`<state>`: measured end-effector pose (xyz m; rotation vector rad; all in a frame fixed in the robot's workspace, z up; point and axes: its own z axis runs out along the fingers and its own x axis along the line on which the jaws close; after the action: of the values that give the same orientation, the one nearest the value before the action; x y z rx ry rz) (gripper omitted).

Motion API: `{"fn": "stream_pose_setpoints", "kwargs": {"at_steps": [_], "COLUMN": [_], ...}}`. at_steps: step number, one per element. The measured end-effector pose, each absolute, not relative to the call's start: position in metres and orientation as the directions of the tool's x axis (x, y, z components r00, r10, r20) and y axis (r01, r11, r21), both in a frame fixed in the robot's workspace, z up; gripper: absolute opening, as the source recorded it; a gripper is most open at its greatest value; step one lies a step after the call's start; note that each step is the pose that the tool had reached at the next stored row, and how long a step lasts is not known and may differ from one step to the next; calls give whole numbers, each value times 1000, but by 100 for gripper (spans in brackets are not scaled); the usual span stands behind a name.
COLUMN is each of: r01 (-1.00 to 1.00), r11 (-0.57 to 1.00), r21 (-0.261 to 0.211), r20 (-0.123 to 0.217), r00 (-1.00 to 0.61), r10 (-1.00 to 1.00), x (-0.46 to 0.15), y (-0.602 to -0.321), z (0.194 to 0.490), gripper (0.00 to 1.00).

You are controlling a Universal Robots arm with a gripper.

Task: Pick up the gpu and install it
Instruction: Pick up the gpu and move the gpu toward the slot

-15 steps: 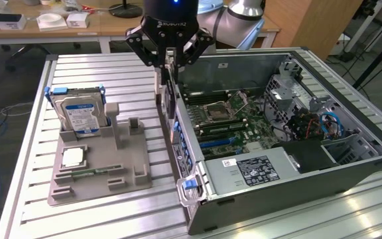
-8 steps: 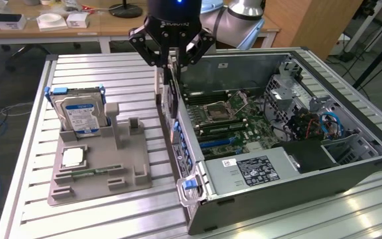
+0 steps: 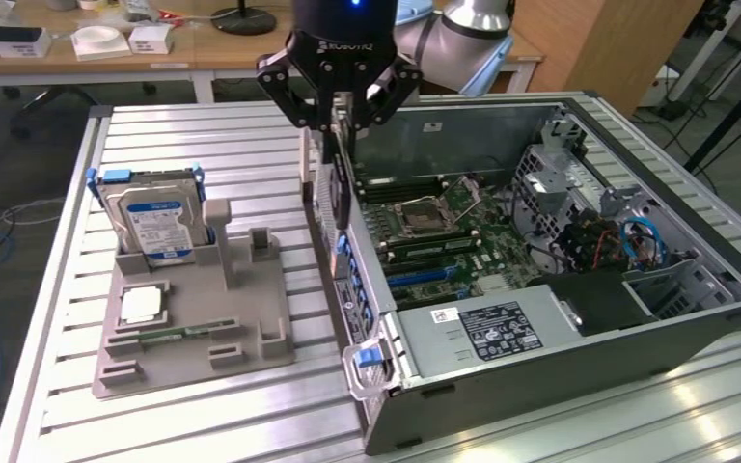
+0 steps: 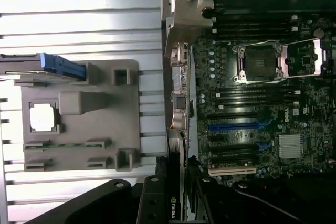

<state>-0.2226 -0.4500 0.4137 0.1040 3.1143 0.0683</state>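
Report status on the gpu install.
Gripper shut on gpu. Gpu hangs upright over case rear wall, not seated. That wall lies under it.

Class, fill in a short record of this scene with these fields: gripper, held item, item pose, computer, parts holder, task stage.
gripper: gripper shut on the gpu
held item: thin dark card
item pose: upright, hanging below the fingers over the wall of the computer case on the exterior view's left
computer: open, lying on its side, motherboard exposed
parts holder: grey holder on the table, hard drive standing in it
task stage: gpu in the air, not seated in the motherboard
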Motion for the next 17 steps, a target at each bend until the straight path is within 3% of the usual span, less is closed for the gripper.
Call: {"fn": "stream_pose_setpoints", "kwargs": {"at_steps": [17], "r01": [64], "r11": [997], "r21": [45], "r20": [-23], "r00": [-998], "r10": [65], "x": [-212], "y": [-450], "z": [414], "gripper": [26]}}
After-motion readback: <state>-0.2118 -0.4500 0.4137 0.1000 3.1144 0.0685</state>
